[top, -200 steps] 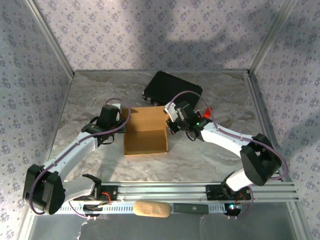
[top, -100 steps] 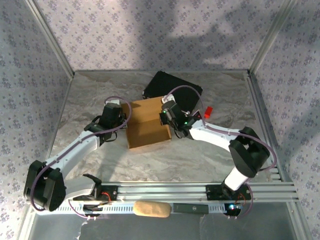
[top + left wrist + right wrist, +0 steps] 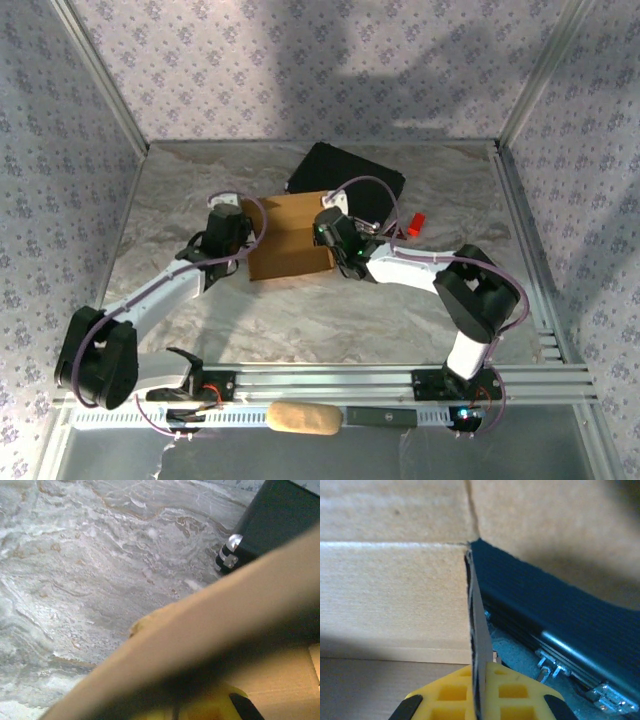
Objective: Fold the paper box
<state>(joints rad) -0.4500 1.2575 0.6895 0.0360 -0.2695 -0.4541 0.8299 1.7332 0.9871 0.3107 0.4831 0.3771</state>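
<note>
One paper box (image 3: 290, 245), one black case (image 3: 345, 172), one red piece (image 3: 414, 224), one tan pad (image 3: 303, 418), two claws: left claw (image 3: 246, 248), right claw (image 3: 480, 696).

White arms (image 3: 160, 290), black joints (image 3: 480, 300), purple cables (image 3: 370, 184)

- Left wrist view: paper box (image 3: 210, 630) flap blurred, cut off at the right and bottom edges; it hides the lower part of the black case (image 3: 280, 525);
- Right wrist view: right gripper (image 3: 479, 695) cropped by the bottom edge; latch (image 3: 605, 700) cropped at the corner;
- Top view: black case's near side hidden behind the paper box.
</note>
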